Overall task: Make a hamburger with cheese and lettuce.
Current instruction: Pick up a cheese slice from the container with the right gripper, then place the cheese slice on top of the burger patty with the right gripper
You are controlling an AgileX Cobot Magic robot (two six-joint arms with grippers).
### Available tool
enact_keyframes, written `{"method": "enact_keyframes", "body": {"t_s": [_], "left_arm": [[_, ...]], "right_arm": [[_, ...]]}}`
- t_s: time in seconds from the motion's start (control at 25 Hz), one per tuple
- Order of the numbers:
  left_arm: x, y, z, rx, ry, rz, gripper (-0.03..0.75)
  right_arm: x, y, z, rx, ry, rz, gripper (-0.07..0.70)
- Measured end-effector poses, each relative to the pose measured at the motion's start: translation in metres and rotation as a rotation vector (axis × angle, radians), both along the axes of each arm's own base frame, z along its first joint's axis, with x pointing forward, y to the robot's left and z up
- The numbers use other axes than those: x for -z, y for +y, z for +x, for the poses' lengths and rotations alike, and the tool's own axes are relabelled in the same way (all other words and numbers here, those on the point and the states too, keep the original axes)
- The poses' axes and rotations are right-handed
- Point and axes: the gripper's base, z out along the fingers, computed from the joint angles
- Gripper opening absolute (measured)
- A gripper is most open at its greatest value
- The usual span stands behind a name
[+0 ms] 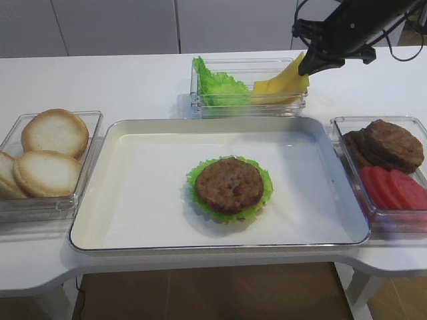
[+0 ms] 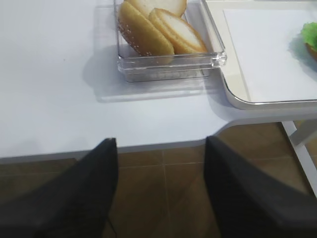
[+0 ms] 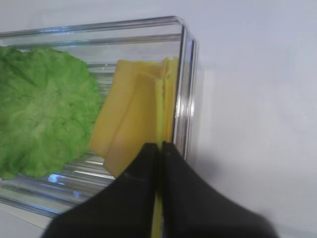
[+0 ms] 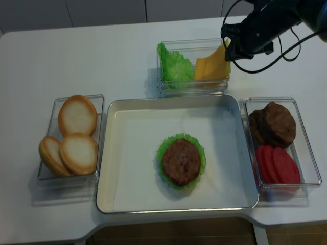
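Observation:
The hamburger patty (image 1: 229, 185) (image 4: 181, 161) lies in the middle of the tray (image 1: 220, 248), ringed by the frilly lettuce (image 1: 267, 187) (image 4: 161, 153). Yellow cheese slices (image 1: 280, 83) (image 4: 210, 66) (image 3: 133, 119) lean in the right half of a clear box (image 1: 248, 105) behind the tray. My right gripper (image 1: 310, 67) (image 4: 227, 51) (image 3: 159, 146) is shut on the upper edge of one cheese slice, seen edge-on between its black fingers. My left gripper (image 2: 161, 144) hangs open over the table's front edge, with nothing between its fingers.
A bunch of ruffled green leaves (image 1: 217, 87) (image 3: 44, 114) fills the left half of the cheese box. A clear box of bun halves (image 1: 47, 153) (image 2: 163, 34) sits left of the tray. Another box at the right holds bare patties (image 1: 390, 143) and tomato slices (image 1: 393, 187).

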Motion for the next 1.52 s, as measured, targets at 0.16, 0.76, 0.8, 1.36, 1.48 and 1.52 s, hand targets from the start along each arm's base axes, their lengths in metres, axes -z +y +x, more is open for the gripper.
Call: {"method": "enact_keyframes", "body": {"t_s": [0.16,0.76,0.8,1.36,1.48,1.52], "left_arm": [[0.0,0.0,0.0,0.0,0.0,0.0,0.415],[0.0,0.0,0.0,0.0,0.0,0.0,0.415],[0.0,0.0,0.0,0.0,0.0,0.0,0.415],[0.0,0.0,0.0,0.0,0.0,0.0,0.415],[0.0,0.0,0.0,0.0,0.0,0.0,0.415],[0.0,0.0,0.0,0.0,0.0,0.0,0.415]], "right_arm": [[0.0,0.0,0.0,0.001,0.0,0.003,0.011],[-0.017,0.001,-0.003,-0.027,-0.039,0.005,0.008],[-0.02,0.001,-0.004,-0.03,-0.043,0.007,0.008],[-0.039,0.007,-0.01,-0.058,-0.083,0.08,0.007],[-0.042,0.007,-0.011,-0.061,-0.09,0.085,0.007],[-0.043,0.007,-0.011,-0.061,-0.091,0.085,0.007]]}}
